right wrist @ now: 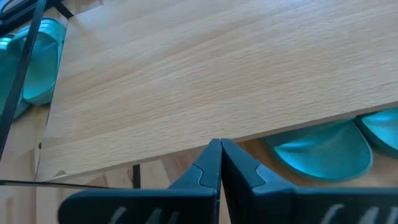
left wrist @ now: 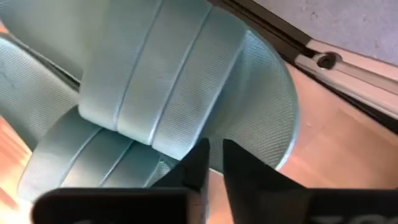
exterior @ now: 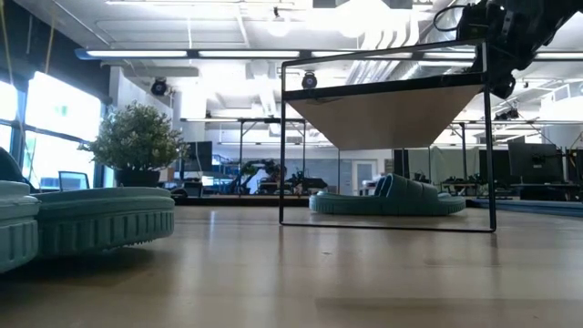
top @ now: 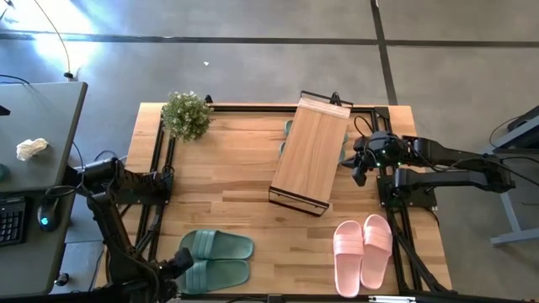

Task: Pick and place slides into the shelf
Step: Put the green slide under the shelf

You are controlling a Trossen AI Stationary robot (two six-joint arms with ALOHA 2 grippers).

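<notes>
A muted green pair of slides [top: 215, 257] lies near the table's front left, soles down. My left gripper [top: 180, 262] points down over them; in the left wrist view its fingers [left wrist: 215, 163] stand a narrow gap apart over the rim of one green slide [left wrist: 186, 81], just past its ridged strap. The shelf [top: 310, 151] stands on thin dark legs mid-table, with more green slides [exterior: 392, 199] on the table under it. A pale pink pair [top: 362, 251] lies near the front right. My right gripper [top: 360, 171] is shut, raised beside the shelf's right side. My left gripper comes from above, pointing steeply down, with its fingertips [left wrist: 199, 158] at the green slide's rim [left wrist: 249, 155] beside the strap. I cannot tell whether they touch it. The slide lies flat on the table.
A potted plant [top: 186, 114] stands at the far left corner. Dark rails [top: 156, 194] run along the table's left and right sides. Bare wood lies between the shelf and the front edge [top: 286, 244]. A desk [top: 34, 160] stands left of the table.
</notes>
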